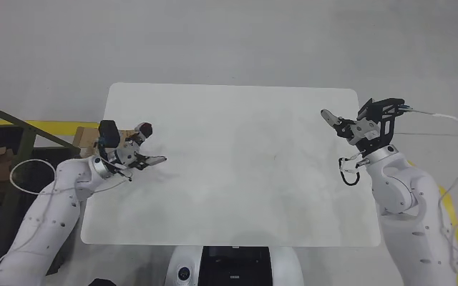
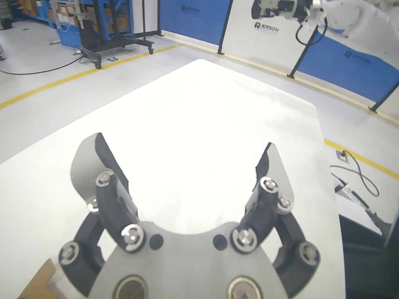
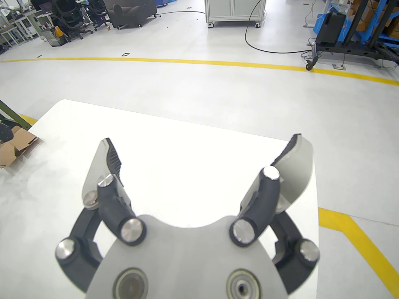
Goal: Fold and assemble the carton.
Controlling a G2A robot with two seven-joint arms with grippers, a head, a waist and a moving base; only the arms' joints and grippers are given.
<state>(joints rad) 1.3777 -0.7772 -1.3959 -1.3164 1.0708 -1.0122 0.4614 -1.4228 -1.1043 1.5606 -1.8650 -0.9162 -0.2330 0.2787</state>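
Pale grey floor point(image 1: 229, 43) with a yellow floor line point(image 3: 187, 61) surrounds a white rectangular counter point(image 1: 236, 164).

The brown corrugated cardboard carton point(image 1: 86, 137) sits at the counter's left edge, just behind the left arm's wrist. In the right wrist view the carton point(image 3: 15, 147) shows as creased panels with a flap raised, not yet a closed box. I cannot tell whether it rests on the counter's rim or on something just beside it. A brown corner also shows in the left wrist view point(image 2: 37, 281).

By my judgement the carton is light and fairly stiff across its panels, but it gives readily along the creases. It is matte enough not to slip, though a hard pinch could dent it. A free panel edge or flap, well away from a crease, looks like the best place to take hold, with the second gripper steadying the opposite side.

Its visible part seems to run roughly along the counter's left edge. The arm hides too much of it for a firm call on its long axis or on which way its opening points.

The left gripper point(image 1: 152, 144) is nearest, over the counter's left side, with its jaws spread wide and nothing between them point(image 2: 184, 144). The right gripper point(image 1: 335, 139) is well apart from the carton at the counter's right edge, also spread wide and holding nothing point(image 3: 202, 140). A green metal frame point(image 1: 21, 132) stands beyond the carton.
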